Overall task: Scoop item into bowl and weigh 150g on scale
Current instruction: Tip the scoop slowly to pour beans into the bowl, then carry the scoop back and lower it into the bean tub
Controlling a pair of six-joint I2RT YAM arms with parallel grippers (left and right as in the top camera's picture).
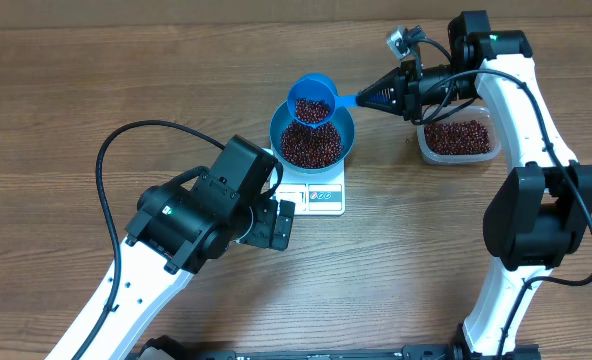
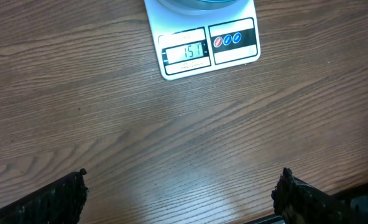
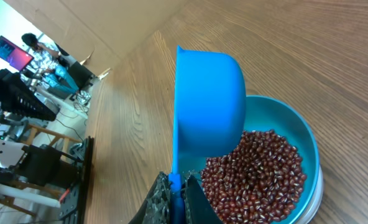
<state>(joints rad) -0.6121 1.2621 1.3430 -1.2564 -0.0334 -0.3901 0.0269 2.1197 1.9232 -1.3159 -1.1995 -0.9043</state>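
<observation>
Right tool [image 1: 361,99] clamped on scoop [image 1: 311,103] handle, scoop tipped just ahead over bowl [image 1: 348,130] (handle runs straight back into tool); left tool [image 1: 276,222] apart, idle.

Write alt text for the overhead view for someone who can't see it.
The right gripper holds a blue scoop of beans over a blue bowl of beans standing on a white scale. The open left gripper is beside the scale; a clear tub of beans sits nearby.
</observation>
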